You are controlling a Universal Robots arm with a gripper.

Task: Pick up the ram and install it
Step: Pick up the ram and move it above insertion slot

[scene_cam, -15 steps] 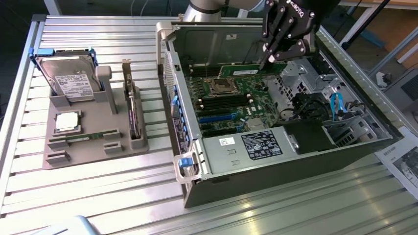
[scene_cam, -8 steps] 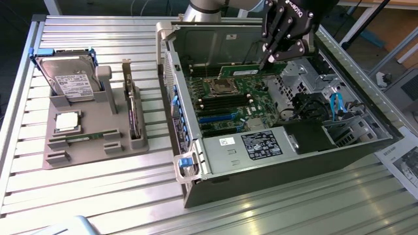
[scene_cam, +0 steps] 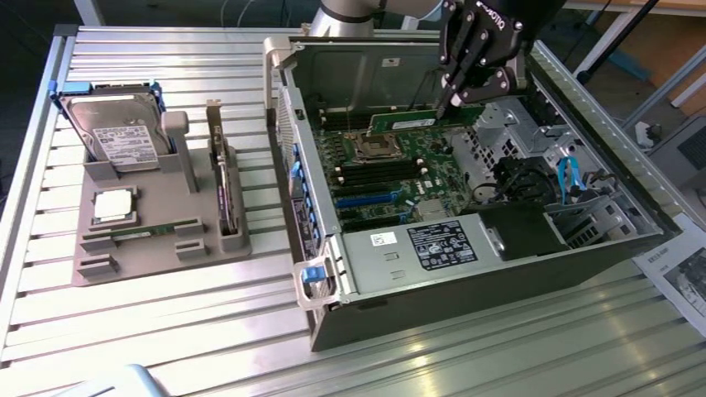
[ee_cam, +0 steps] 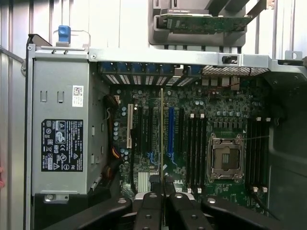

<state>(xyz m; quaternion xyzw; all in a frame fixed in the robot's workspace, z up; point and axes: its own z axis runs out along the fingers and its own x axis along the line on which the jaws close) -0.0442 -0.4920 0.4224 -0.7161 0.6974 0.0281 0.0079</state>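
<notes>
The ram (scene_cam: pixel 422 121), a long green circuit-board stick, hangs level above the motherboard (scene_cam: pixel 441 186) inside the open computer case (scene_cam: pixel 331 70). My gripper (scene_cam: pixel 461 104) is shut on the end of the stick toward the exterior view's right. In the wrist view the ram (ee_cam: pixel 161 129) shows edge-on as a thin line between my fingers (ee_cam: pixel 148 211), over the expansion slots and beside the black memory slots (ee_cam: pixel 195 148). The empty processor socket (scene_cam: pixel 373 149) lies just below the stick.
A grey parts holder (scene_cam: pixel 165 256) on the exterior view's left carries a hard drive (scene_cam: pixel 119 132), a silver processor chip (scene_cam: pixel 114 205), an upright dark card (scene_cam: pixel 226 194) and another green stick (scene_cam: pixel 144 232). The power supply (scene_cam: pixel 441 244) and drive cages (scene_cam: pixel 584 219) crowd the case.
</notes>
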